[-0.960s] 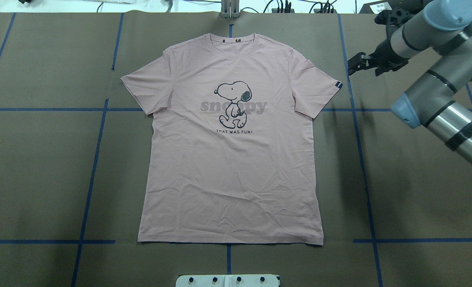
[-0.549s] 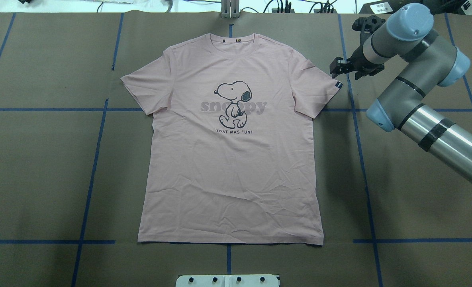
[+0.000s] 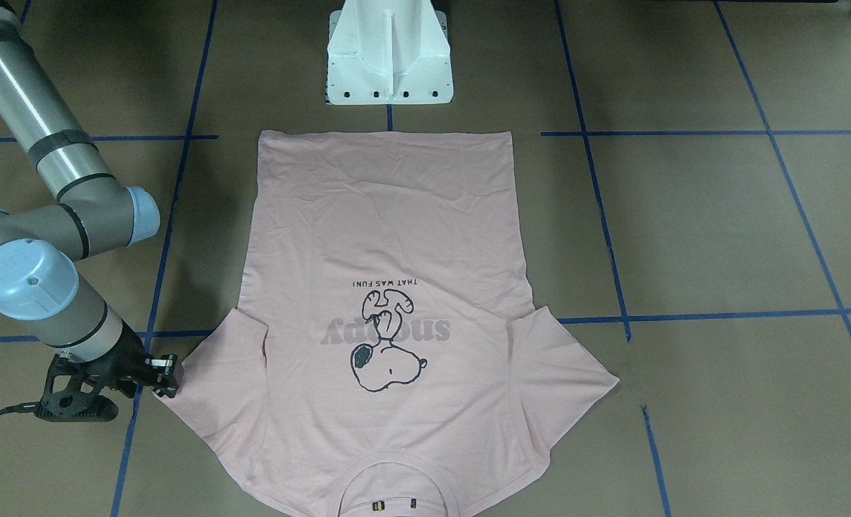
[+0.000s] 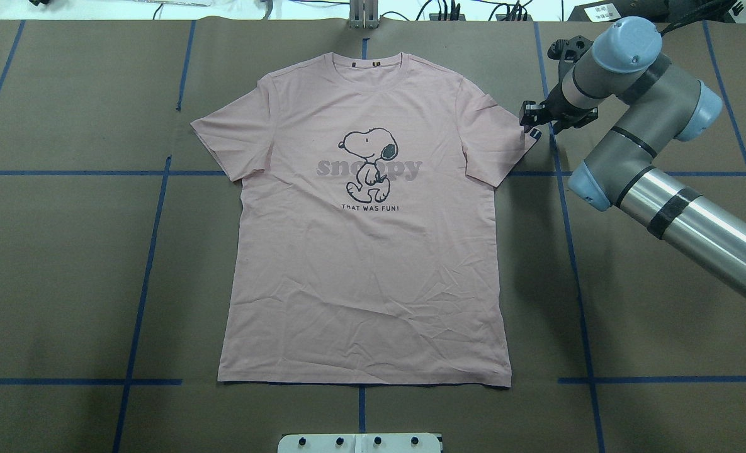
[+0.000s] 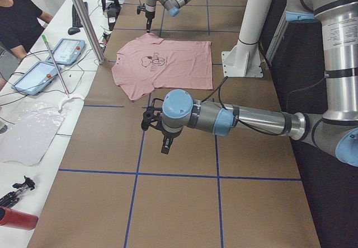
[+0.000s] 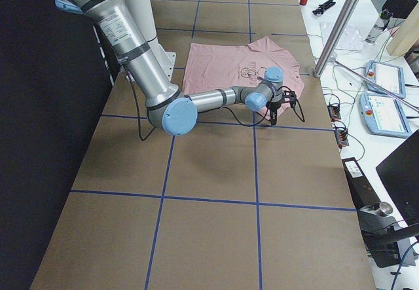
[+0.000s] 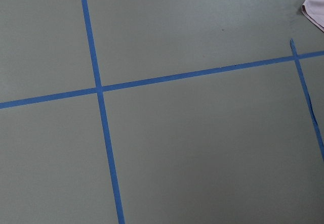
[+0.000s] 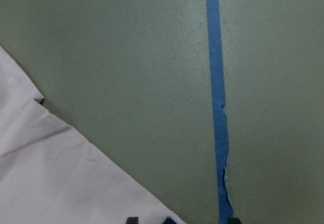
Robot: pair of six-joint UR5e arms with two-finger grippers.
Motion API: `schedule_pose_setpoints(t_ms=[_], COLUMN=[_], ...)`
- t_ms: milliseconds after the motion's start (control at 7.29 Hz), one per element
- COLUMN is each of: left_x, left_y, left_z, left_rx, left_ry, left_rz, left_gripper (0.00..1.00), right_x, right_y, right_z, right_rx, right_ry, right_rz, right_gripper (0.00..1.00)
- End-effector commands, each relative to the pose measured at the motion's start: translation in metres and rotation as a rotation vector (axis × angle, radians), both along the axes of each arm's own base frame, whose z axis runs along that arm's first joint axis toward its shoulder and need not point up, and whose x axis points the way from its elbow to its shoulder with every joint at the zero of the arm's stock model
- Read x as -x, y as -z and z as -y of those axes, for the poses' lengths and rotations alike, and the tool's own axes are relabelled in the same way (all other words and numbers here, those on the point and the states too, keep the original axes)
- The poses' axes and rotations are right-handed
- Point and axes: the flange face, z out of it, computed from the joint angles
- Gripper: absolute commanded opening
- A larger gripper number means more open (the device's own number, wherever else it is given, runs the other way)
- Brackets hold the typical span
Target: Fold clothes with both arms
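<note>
The pale pink T-shirt (image 4: 373, 251) lies flat and face up on the brown table, collar at the far side. It also shows in the front view (image 3: 389, 237). My right gripper (image 4: 529, 119) hovers at the tip of the sleeve with the small black tag (image 4: 536, 133). Its fingers look apart and empty, and it also shows in the front view (image 3: 166, 377). The right wrist view shows the sleeve edge (image 8: 61, 173) just beside the fingertips. My left gripper (image 5: 166, 145) shows only in the exterior left view, off to the shirt's side. I cannot tell if it is open.
The white pedestal base (image 3: 389, 57) stands at the shirt's hem side. Blue tape lines (image 4: 152, 251) cross the table. A metal post (image 5: 84, 18), control tablets (image 5: 33, 74) and a seated person (image 5: 17, 18) are along the far edge.
My right arm has moved down and slightly left, lowering its gripper to the tagged sleeve tip. The shirt has not moved.
</note>
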Motion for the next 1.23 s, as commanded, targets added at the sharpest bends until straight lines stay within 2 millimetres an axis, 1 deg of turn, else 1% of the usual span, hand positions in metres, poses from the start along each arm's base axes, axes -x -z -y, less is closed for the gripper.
schedule_pose_setpoints(t_ms=[0,137,549,686,823,1097], left_x=[0.001,0.001,0.001,0.001,0.001,0.001], left_y=[0.002,0.002,0.001,0.001,0.001,0.001], left_z=[0.001,0.001,0.001,0.001,0.001,0.0], left_rx=[-0.011,-0.015,-0.016,-0.015,-0.014,-0.012], left_ry=[0.002,0.002,0.002,0.003,0.004,0.004], left_rz=[0.001,0.001,0.006,0.006,0.005,0.005], left_gripper=[1.0,1.0,1.0,1.0,1.0,1.0], right_x=[0.003,0.005,0.006,0.009,0.011,0.008], right_y=[0.001,0.002,0.005,0.028,0.037,0.028], right_z=[0.0,0.0,0.0,0.004,0.007,0.005], right_rx=[-0.005,-0.006,-0.01,-0.033,-0.038,-0.032], right_ry=[-0.005,-0.004,-0.003,-0.007,-0.008,-0.011], right_rz=[-0.011,-0.01,-0.006,0.015,0.025,0.017], right_gripper=[0.24,0.0,0.0,0.0,0.0,0.0])
